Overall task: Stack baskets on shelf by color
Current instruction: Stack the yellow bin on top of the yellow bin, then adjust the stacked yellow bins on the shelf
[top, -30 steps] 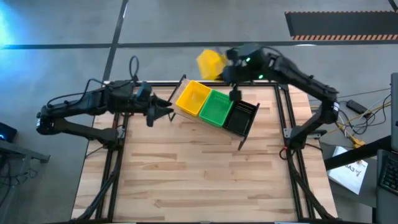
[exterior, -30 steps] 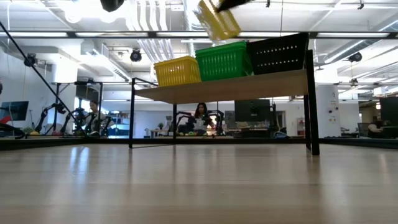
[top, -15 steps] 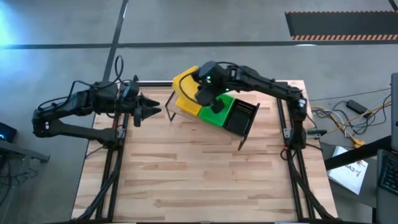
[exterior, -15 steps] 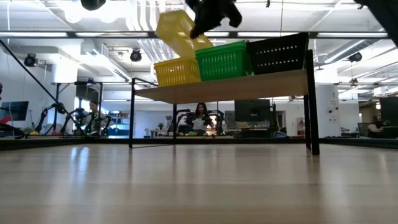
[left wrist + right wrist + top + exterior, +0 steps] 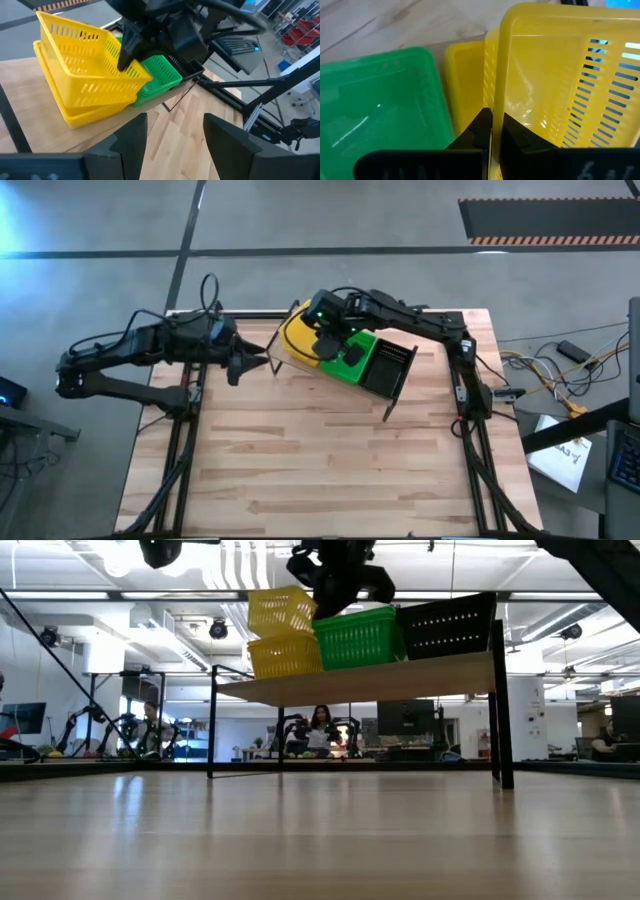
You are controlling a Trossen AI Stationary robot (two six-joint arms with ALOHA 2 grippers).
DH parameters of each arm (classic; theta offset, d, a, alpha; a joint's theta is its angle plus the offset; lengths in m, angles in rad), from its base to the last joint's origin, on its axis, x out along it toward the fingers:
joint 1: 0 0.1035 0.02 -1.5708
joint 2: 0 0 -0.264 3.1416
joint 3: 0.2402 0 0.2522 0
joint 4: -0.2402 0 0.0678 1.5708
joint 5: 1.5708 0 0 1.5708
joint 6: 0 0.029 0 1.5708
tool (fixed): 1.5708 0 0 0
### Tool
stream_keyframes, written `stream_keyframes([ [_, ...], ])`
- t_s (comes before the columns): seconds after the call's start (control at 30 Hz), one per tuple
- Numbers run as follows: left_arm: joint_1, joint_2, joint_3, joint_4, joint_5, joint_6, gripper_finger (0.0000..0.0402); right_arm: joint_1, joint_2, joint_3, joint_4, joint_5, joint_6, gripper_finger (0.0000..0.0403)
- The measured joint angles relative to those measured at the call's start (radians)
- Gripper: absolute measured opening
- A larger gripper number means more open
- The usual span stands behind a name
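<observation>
My right gripper [image 5: 492,131] pinches the rim of a yellow slatted plastic basket [image 5: 281,610], held tilted just above the matching yellow basket [image 5: 285,656] on the light wood shelf [image 5: 400,678]. Beside that one sit a green basket [image 5: 360,638] and a black basket [image 5: 448,625]. My left gripper [image 5: 262,360] hangs spread open beside the shelf's yellow end.

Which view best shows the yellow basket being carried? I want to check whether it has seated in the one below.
The left wrist view: the carried yellow basket sits tilted, only partly nested in the lower yellow basket. The low view shows its tilt from the side. The high view hides it under the right gripper. The right wrist view shows its pinched rim and slatted inside.
</observation>
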Motion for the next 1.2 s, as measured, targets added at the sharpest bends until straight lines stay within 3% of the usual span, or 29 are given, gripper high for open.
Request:
stream_keyframes([
  [0.5,0.0,0.045,0.004,0.013,0.0,-0.025,0.0178,-0.015,0.004,-0.013,-0.055,0.02,-0.052,0.0014],
  [0.77,0.0,0.039,0.004,0.017,-0.003,-0.05,0.0178,-0.024,0.002,-0.014,-0.055,0.026,-0.045,0.0088],
  [0.9,0.0,0.039,0.004,0.016,-0.004,-0.052,0.0178,-0.022,-0.007,-0.011,-0.058,0.09,-0.004,0.0123],
  [0.97,0.0,0.041,0.004,0.017,-0.005,-0.052,0.0178,-0.022,-0.015,0.005,-0.072,0.098,0.111,0.0133],
  [1.13,0.001,0.058,0.004,0.013,-0.041,-0.06,0.0178,-0.022,-0.067,0.037,-0.081,0.172,0.771,0.0135],
  [1.2,0.01,0.075,0.004,0.006,-0.056,-0.076,0.0178,-0.023,-0.096,0.037,-0.154,0.155,0.95,0.013],
])
